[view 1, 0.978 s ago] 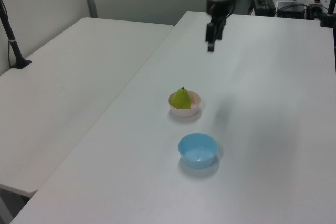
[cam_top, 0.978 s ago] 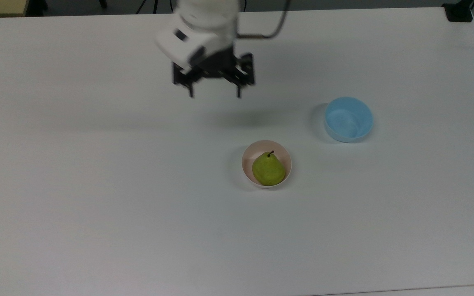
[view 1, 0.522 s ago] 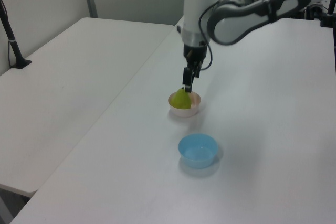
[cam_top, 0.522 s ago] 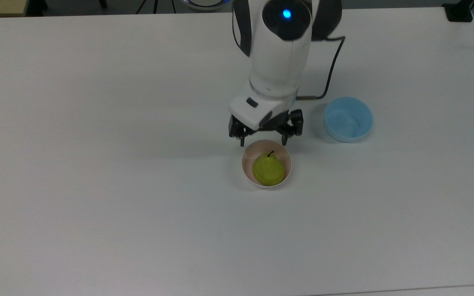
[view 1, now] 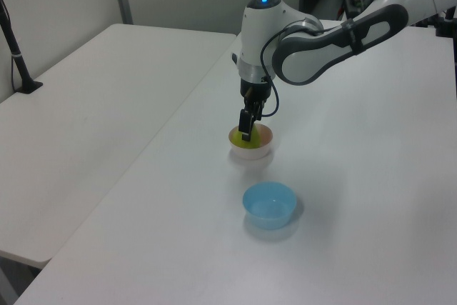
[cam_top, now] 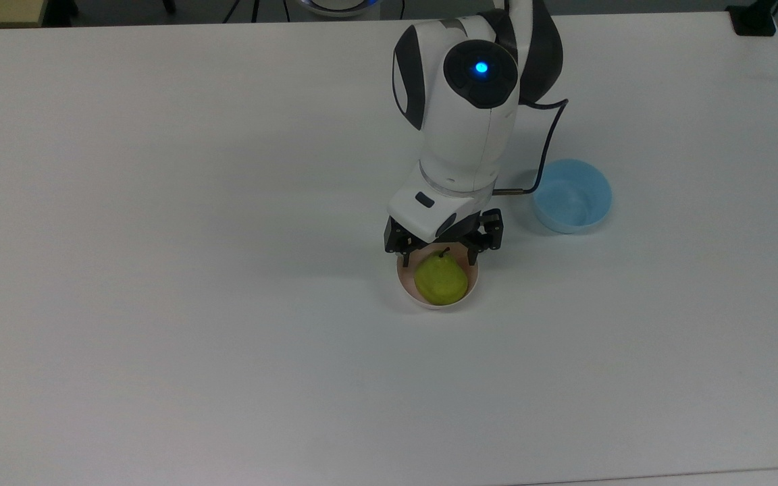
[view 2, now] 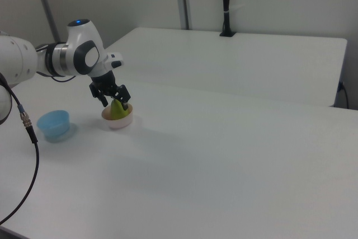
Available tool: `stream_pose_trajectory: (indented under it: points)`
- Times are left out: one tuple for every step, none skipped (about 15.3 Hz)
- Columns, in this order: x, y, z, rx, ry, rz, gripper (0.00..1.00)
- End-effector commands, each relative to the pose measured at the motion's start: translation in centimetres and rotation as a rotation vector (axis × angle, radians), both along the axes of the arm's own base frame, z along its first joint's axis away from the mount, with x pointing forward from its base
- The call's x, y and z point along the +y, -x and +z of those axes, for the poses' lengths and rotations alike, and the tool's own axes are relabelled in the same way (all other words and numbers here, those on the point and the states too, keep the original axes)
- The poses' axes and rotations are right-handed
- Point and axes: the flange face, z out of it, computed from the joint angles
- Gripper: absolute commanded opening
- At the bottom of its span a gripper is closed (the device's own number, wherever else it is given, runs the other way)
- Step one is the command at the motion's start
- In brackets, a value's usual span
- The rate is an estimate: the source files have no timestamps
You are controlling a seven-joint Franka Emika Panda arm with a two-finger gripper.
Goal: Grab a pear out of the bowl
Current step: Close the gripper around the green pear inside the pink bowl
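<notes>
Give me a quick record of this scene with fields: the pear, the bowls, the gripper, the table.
pear: yellow-green pear, sitting in the pink bowl, stem up
pink bowl: near the table's middle, holding the pear
blue bowl: empty, toward the top view's right of the pink bowl, apart from it
gripper: open, fingers astride the pear's top, over the pink bowl, not closed on it
table: white table, both bowls standing on it

light blue bowl (cam_top: 572, 196), white table (cam_top: 159, 270)
</notes>
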Motion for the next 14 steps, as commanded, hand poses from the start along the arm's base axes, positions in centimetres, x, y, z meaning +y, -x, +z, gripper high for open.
stream_pose_trajectory:
  points:
    - [0.4,-0.6,-1.1,-0.026,0.000,-0.011,1.00]
    - [0.6,-0.6,-1.5,-0.023,0.003,-0.008,1.00]
    - [0.8,-0.6,-1.7,-0.029,0.002,-0.004,1.00]
    - [1.1,-0.7,-2.1,-0.035,0.002,0.000,1.00]
    - [1.2,-0.7,-2.8,-0.032,0.005,0.003,1.00]
    - [1.2,-0.7,-3.0,-0.031,0.008,0.004,0.97]
    - [1.2,-0.7,-3.0,-0.031,0.010,0.007,0.90]
    - [1.5,-0.6,-3.0,-0.032,0.014,0.014,0.80]
    - [1.5,-0.6,-3.0,-0.033,0.016,0.015,0.71]
    - [1.5,-0.6,-2.9,-0.034,0.015,0.015,0.62]
    - [1.5,-0.6,-2.9,-0.034,0.017,0.017,0.53]
    - [1.5,-0.6,-2.6,-0.037,0.015,0.017,0.44]
    - [1.5,-0.6,-2.3,-0.041,0.013,0.017,0.36]
    - [1.5,-0.6,-1.9,-0.044,0.012,0.016,0.33]
